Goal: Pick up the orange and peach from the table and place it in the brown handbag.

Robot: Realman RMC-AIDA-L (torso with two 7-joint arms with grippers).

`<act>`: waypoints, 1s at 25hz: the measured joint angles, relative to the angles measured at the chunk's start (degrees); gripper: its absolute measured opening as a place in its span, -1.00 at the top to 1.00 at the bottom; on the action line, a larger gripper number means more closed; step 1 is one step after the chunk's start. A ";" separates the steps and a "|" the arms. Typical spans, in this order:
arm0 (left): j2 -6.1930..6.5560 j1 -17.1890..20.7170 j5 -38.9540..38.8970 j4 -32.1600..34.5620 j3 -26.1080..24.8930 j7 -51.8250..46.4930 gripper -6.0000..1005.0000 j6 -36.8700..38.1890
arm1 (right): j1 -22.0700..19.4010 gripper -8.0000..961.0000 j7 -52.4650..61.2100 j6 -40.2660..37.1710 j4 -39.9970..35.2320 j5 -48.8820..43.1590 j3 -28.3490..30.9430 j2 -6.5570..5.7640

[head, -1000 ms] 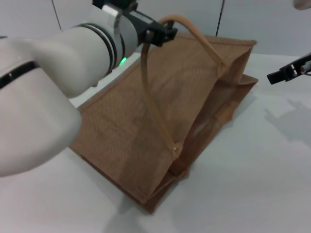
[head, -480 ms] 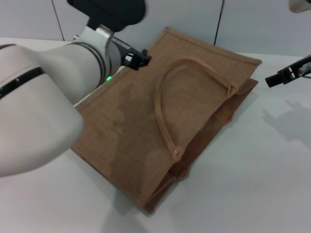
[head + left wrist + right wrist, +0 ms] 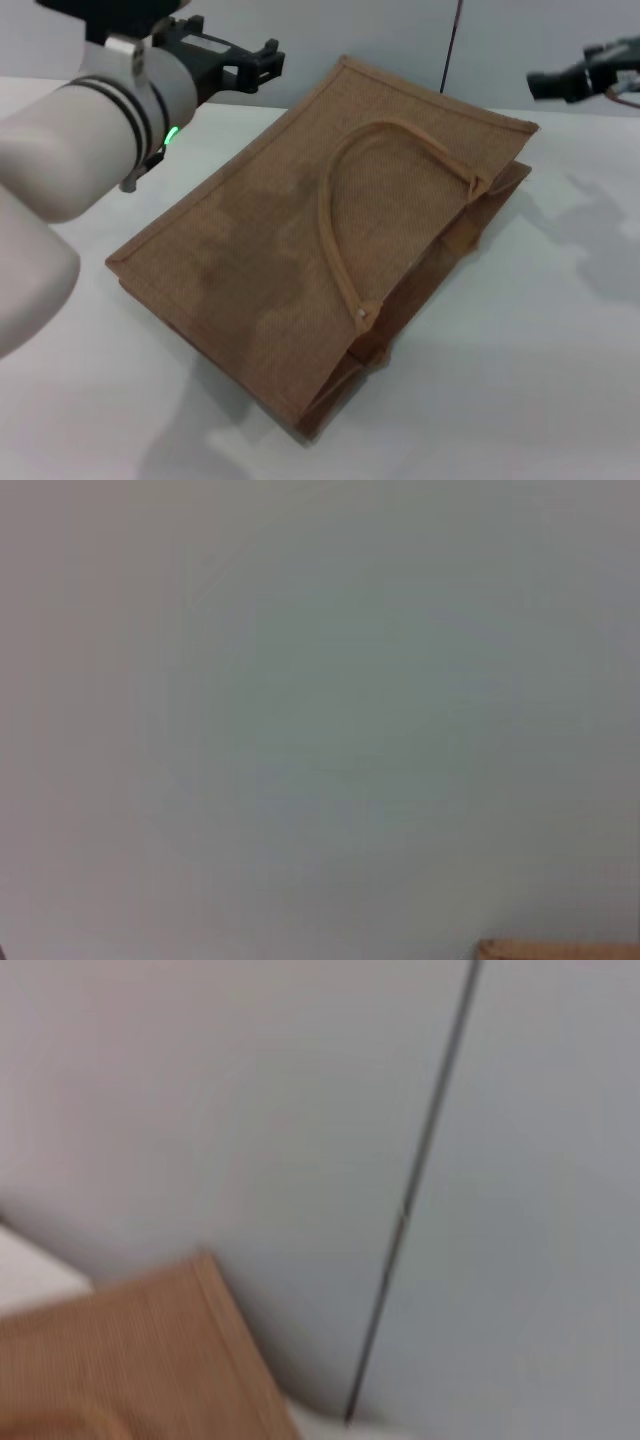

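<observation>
The brown handbag (image 3: 330, 260) lies flat on its side on the table (image 3: 540, 380), its mouth toward the near-right edge and one long handle (image 3: 345, 215) looped slack across its upper face. Neither the orange nor the peach shows in any view; whether they sit inside the bag cannot be told.

In the head view the left gripper (image 3: 255, 68) hangs above the table just beyond the bag's far-left edge, clear of the fabric. Its black fingers (image 3: 268, 62) stand apart with nothing between them. The right gripper (image 3: 545, 85) is well off the bag's far-right corner, raised above the table; only a dark end of it shows, and whether its fingers are parted or closed cannot be told.

The left wrist view gives almost nothing but a pale grey wall (image 3: 320, 700), with a thin sliver of the bag (image 3: 555, 950) at the picture's edge. The right wrist view adds what the head view only hints at: a far corner of the bag (image 3: 130, 1360) set against the wall, and a dark vertical seam (image 3: 410, 1200) between wall panels behind it. Neither wrist view shows its own fingers.
</observation>
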 joint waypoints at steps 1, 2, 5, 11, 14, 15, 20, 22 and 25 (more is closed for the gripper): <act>-0.01 0.45 0.10 -2.02 -0.66 0.09 -0.72 -3.10 | -1.49 -0.59 -1.12 -3.78 -0.35 1.61 -1.28 0.01; -0.01 0.57 0.16 -3.40 -0.95 0.17 -0.72 -4.89 | -3.03 -0.59 -2.25 -7.64 -0.54 2.92 -2.95 0.03; -0.04 1.14 0.20 -8.39 -1.89 0.17 -0.72 -13.18 | -6.99 -0.59 -4.20 -19.89 0.17 4.82 -7.96 0.06; -0.33 2.45 0.18 -21.43 -4.91 0.51 -0.71 -33.90 | -10.20 -0.59 -6.57 -45.46 10.92 5.11 -18.38 0.07; -0.44 1.57 -0.03 -28.48 -5.94 0.90 -0.64 -42.83 | -10.18 -0.59 -5.86 -56.25 18.34 5.79 -21.71 0.11; -0.55 0.68 -0.07 -32.90 -6.52 1.80 -0.61 -48.68 | -10.14 -0.59 -5.59 -58.56 20.29 6.29 -22.32 0.11; -0.85 -2.35 -0.17 -44.31 -7.78 6.18 -0.49 -62.09 | -7.58 -0.59 -2.42 -69.17 31.51 9.89 -25.08 0.16; -0.93 -4.45 -0.19 -50.45 -8.92 7.35 -0.44 -66.71 | -6.54 -0.59 -0.74 -70.90 34.34 10.44 -25.68 0.11; -0.94 -7.29 -0.22 -57.42 -10.56 8.37 -0.44 -70.72 | -5.92 -0.59 0.00 -74.20 37.35 10.65 -25.97 0.23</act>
